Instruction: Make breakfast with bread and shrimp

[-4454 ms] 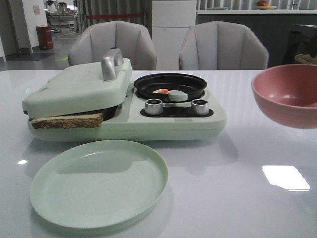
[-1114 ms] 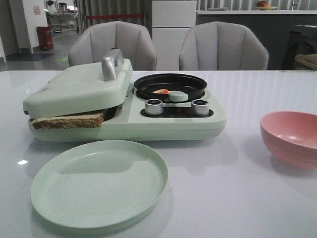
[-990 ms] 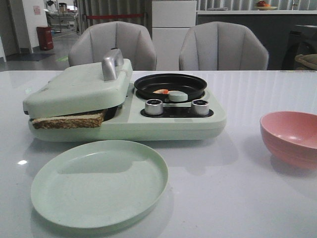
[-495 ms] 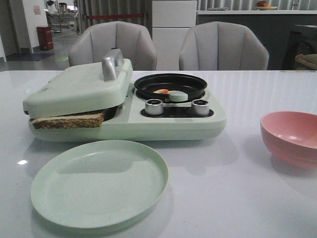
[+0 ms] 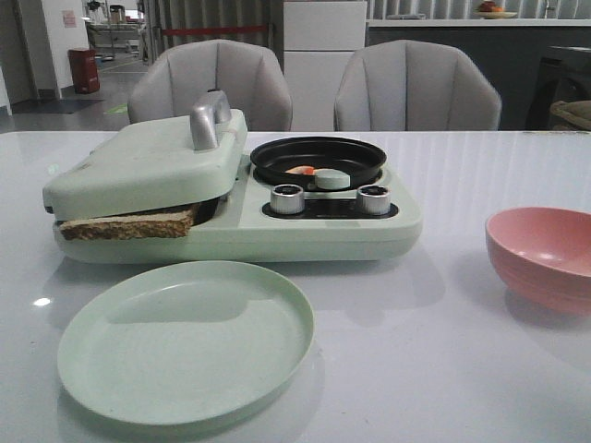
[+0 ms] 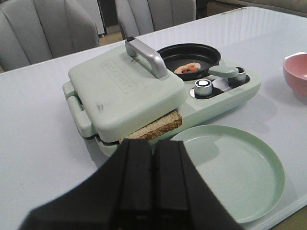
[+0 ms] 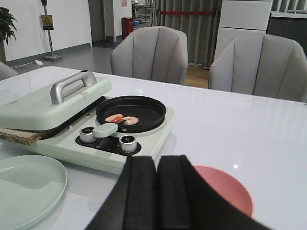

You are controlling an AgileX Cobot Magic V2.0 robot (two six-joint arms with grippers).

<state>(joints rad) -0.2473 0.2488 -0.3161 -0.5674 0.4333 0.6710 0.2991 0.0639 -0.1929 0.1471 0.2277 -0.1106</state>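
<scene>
Front view is showing the bread (image 5: 126, 225) sitting clamped in the pale-green breakfast maker (image 5: 231, 198), its crust poking out past the closed press lid (image 5: 148, 161), while the shrimp (image 5: 300, 170) is lying in the black pan (image 5: 319, 159) toward the table's far edge. Both appear to be cooking; plating is what I judge remains, since the green plate (image 5: 185, 341) near the front edge is holding nothing. The pink bowl (image 5: 545, 257) is now resting on the table at its right edge, whereas earlier it was hanging in the air higher up. Both wrist views are showing the left gripper (image 6: 152, 184) and right gripper (image 7: 156, 194) pressed together, gripping nothing.
</scene>
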